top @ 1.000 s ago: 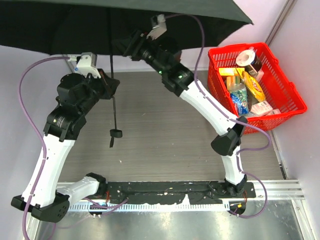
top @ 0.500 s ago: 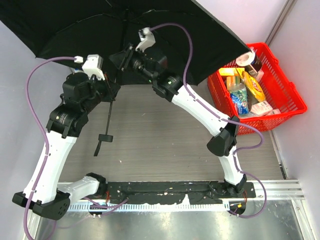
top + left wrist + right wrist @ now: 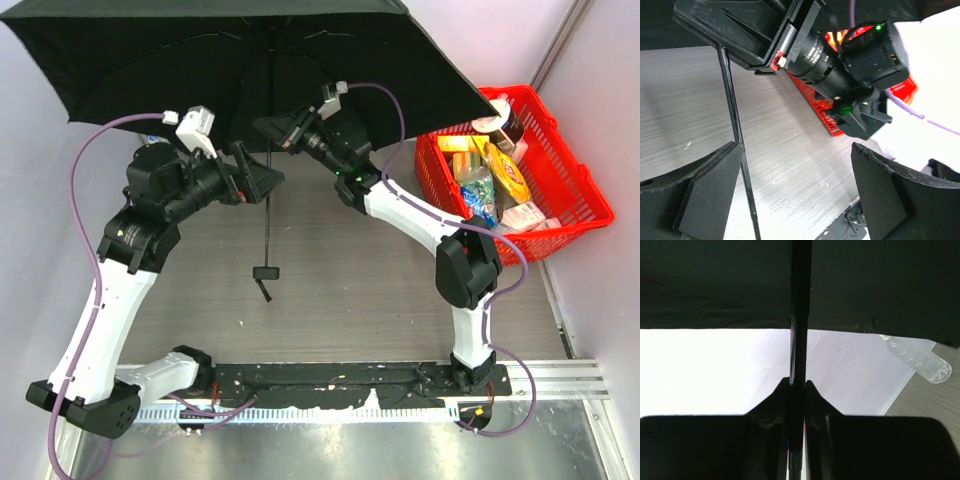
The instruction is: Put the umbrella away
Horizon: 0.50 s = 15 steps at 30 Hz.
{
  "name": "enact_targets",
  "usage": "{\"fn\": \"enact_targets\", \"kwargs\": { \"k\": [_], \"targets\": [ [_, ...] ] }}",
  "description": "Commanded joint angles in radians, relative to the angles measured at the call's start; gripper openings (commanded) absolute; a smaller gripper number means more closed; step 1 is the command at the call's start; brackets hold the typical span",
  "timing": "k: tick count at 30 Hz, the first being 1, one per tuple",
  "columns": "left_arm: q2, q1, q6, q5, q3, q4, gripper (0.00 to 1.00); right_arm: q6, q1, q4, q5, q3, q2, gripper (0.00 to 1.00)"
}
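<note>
Umbrella (image 3: 200, 60): open, black, the canopy spread high over the far half of the bench (image 3: 340, 280) and both arms.
Shaft (image 3: 800, 290): thin, dropping straight from the canopy middle.
Handle (image 3: 264, 272): at the shaft's bottom end, over the middle of the bench, with a short strap (image 3: 264, 292) below it.
Right pincer (image 3: 799, 385): clenched on the shaft just under the canopy.
Left pincer (image 3: 795, 150): released, fingers spread wide; the shaft runs just beside one finger, inside the gap.
Basket (image 3: 570, 170): red, at the right edge, filled with groceries, its far left corner under the canopy edge.
Bottle (image 3: 920, 362): clear, seen past the canopy edge from the right wrist.
</note>
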Motion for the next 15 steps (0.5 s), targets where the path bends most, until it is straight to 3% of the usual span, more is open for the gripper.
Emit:
{"fn": "enact_targets", "kwargs": {
  "k": [1,5,11,12,15],
  "targets": [
    [0.013,0.015,-0.186,0.159,-0.065,0.148,0.91,0.115,-0.027,0.472,-0.069,-0.074,-0.16,0.01],
    [0.03,0.029,-0.335,0.262,-0.174,0.347,0.91,0.201,-0.046,0.576,-0.075,-0.117,-0.185,0.01],
    [0.085,0.027,-0.397,0.323,-0.164,0.446,0.88,0.276,-0.054,0.653,-0.07,-0.166,-0.229,0.01],
    [0.093,0.027,-0.426,0.343,-0.17,0.507,0.81,0.287,-0.054,0.664,-0.07,-0.174,-0.231,0.01],
    [0.131,0.013,-0.504,0.397,-0.168,0.62,0.44,0.32,-0.054,0.702,-0.07,-0.186,-0.235,0.01]
  ]
}}
